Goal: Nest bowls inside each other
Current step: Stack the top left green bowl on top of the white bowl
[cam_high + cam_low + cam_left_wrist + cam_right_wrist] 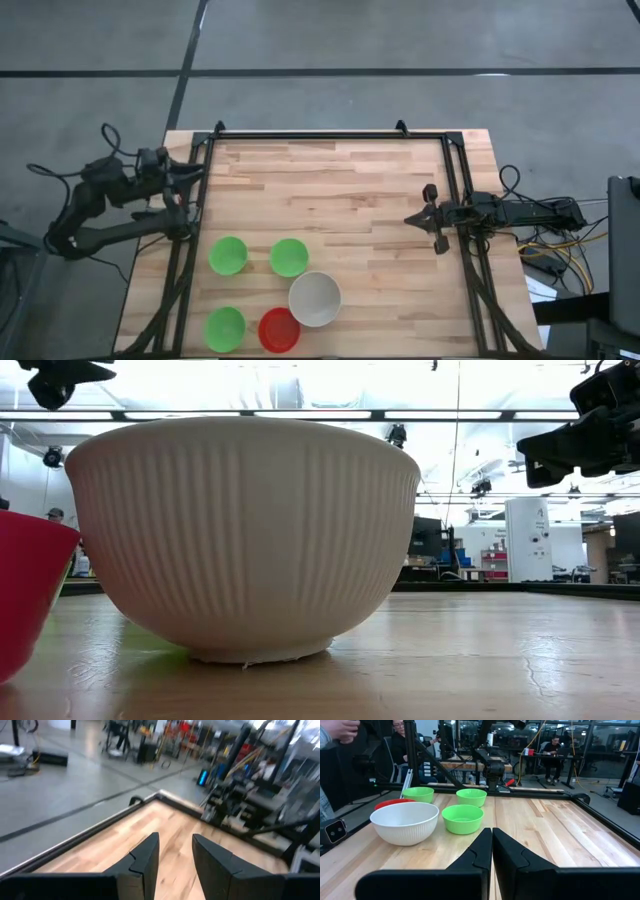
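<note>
Five bowls stand upright on their bases in the table's near left part, all apart. Two are green (228, 255) (289, 257), with a third green one (225, 329) nearer the front edge. A red bowl (279, 330) stands beside that, and a larger ribbed white bowl (315, 298) (245, 530) to their right. My left gripper (198, 172) (175, 865) hangs open above the table's far left edge, nothing between its fingers. My right gripper (410, 218) (491, 850) waits shut at the right edge, pointing level toward the bowls.
A black frame rail (330, 135) runs round the wooden table (340, 190); its far half and right side are bare wood. Cables (545, 245) lie off the right edge. People (400, 740) sit beyond the table's left side.
</note>
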Robot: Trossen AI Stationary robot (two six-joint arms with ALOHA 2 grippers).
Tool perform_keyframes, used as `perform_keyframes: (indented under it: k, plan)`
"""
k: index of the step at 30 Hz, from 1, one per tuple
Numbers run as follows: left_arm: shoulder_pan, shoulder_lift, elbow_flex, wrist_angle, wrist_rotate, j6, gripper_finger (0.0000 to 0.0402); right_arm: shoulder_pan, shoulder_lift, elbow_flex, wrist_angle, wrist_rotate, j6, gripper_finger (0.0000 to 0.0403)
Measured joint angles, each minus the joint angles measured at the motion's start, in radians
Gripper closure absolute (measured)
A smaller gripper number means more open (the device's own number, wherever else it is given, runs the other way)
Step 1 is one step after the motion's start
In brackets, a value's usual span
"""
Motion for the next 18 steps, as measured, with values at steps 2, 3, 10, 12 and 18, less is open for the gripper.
perform_keyframes:
  k: [2,3,10,12,18]
  plan:
    - [0.0,0.045,0.043,-0.038,0.0,0.007,0.028,0.0,0.0,0.0,0.0,0.0,0.0,0.0394]
    - [0.0,0.068,0.066,-0.058,0.0,0.007,0.028,0.0,0.0,0.0,0.0,0.0,0.0,0.0394]
    - [0.0,0.218,0.216,-0.237,0.002,-0.034,0.028,0.0,0.0,0.0,0.0,0.0,0.0,0.0394]
    - [0.0,0.26,0.251,-0.294,0.001,-0.047,0.028,0.0,0.0,0.0,0.0,0.0,0.0,0.0394]
    - [0.0,0.37,0.316,-0.415,0.017,-0.055,0.028,0.0,0.0,0.0,0.0,0.0,0.0,0.0394]
